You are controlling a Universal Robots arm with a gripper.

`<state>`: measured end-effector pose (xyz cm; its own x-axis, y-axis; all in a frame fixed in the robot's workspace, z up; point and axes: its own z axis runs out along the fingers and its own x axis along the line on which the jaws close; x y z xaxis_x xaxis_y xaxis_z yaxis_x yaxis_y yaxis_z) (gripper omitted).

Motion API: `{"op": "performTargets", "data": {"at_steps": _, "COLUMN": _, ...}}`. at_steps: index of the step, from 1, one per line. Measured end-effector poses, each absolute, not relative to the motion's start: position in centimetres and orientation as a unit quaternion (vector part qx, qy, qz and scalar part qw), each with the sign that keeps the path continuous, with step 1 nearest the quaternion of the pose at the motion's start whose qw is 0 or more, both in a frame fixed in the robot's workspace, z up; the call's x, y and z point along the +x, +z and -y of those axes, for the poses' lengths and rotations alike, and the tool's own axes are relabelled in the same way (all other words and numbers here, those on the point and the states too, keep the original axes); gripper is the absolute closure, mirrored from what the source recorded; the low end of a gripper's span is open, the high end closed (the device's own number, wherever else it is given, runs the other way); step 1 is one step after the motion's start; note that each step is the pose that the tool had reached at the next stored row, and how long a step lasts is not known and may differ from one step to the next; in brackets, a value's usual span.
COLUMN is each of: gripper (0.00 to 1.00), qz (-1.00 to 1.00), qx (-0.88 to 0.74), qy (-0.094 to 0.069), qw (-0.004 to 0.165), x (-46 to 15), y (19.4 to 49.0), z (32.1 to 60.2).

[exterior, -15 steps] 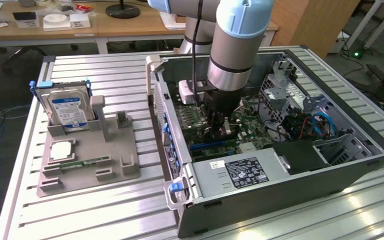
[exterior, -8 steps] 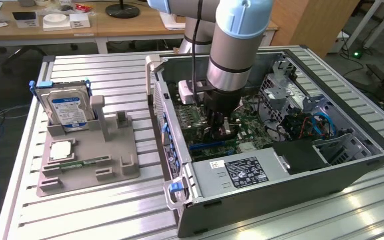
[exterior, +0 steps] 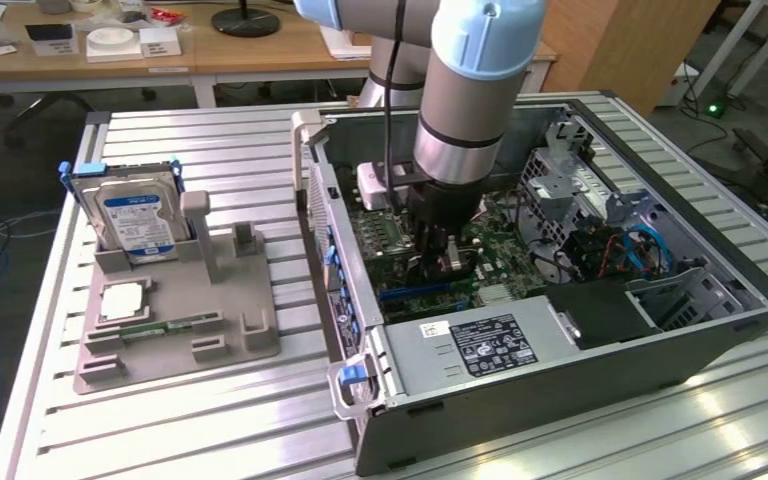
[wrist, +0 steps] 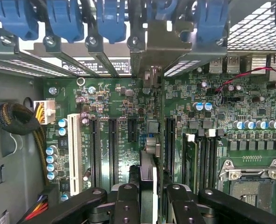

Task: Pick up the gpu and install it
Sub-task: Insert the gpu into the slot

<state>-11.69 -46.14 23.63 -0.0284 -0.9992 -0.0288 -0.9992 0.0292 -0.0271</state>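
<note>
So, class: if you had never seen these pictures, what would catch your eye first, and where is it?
First, the big robot arm reaching down into the open computer case on the slatted metal table. Its gripper holds the gpu edge-on over the green motherboard, among the slots. On the exterior view's left, a grey holder carries a hard drive with a blue label.

This looks like a robot lab or workshop. A big grey and blue robot arm stands over an open black computer case on a ribbed silver metal table. Behind it are wooden desks with small boxes on them.
</note>
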Motion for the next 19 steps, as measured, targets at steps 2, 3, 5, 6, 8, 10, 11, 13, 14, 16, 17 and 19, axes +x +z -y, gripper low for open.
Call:
{"op": "performTargets", "data": {"at_steps": 2, "gripper": 0.73, "qz": -0.717, "qx": -0.697, "qy": 0.0, "qw": 0.02, "x": -11.69, "y": 23.57, "z": 46.13}}
{"op": "performTargets", "data": {"at_steps": 3, "gripper": 0.73, "qz": -0.717, "qx": -0.697, "qy": 0.0, "qw": 0.02, "x": -11.69, "y": 23.54, "z": 46.13}}
{"op": "performTargets", "data": {"at_steps": 5, "gripper": 0.73, "qz": -0.717, "qx": -0.697, "qy": 0.0, "qw": 0.02, "x": -11.69, "y": 23.47, "z": 46.12}}
{"op": "performTargets", "data": {"at_steps": 6, "gripper": 0.73, "qz": -0.717, "qx": -0.697, "qy": 0.0, "qw": 0.02, "x": -11.69, "y": 23.43, "z": 46.11}}
{"op": "performTargets", "data": {"at_steps": 8, "gripper": 0.73, "qz": -0.717, "qx": -0.697, "qy": 0.0, "qw": 0.02, "x": -11.69, "y": 23.38, "z": 46.1}}
{"op": "performTargets", "data": {"at_steps": 10, "gripper": 0.73, "qz": -0.716, "qx": -0.697, "qy": 0.0, "qw": 0.02, "x": -11.69, "y": 23.35, "z": 46.1}}
{"op": "performTargets", "data": {"at_steps": 11, "gripper": 0.73, "qz": -0.716, "qx": -0.697, "qy": 0.0, "qw": 0.02, "x": -11.69, "y": 23.33, "z": 46.1}}
{"op": "performTargets", "data": {"at_steps": 13, "gripper": 0.73, "qz": -0.716, "qx": -0.698, "qy": 0.0, "qw": 0.02, "x": -11.69, "y": 23.29, "z": 46.1}}
{"op": "performTargets", "data": {"at_steps": 14, "gripper": 0.73, "qz": -0.716, "qx": -0.698, "qy": 0.0, "qw": 0.02, "x": -11.69, "y": 23.29, "z": 46.1}}
{"op": "performTargets", "data": {"at_steps": 16, "gripper": 0.73, "qz": -0.716, "qx": -0.698, "qy": 0.0, "qw": 0.02, "x": -11.69, "y": 23.29, "z": 46.1}}
{"op": "performTargets", "data": {"at_steps": 17, "gripper": 0.73, "qz": -0.716, "qx": -0.698, "qy": 0.0, "qw": 0.02, "x": -11.69, "y": 23.29, "z": 46.1}}
{"op": "performTargets", "data": {"at_steps": 19, "gripper": 0.73, "qz": -0.716, "qx": -0.698, "qy": 0.0, "qw": 0.02, "x": -11.69, "y": 23.29, "z": 46.1}}
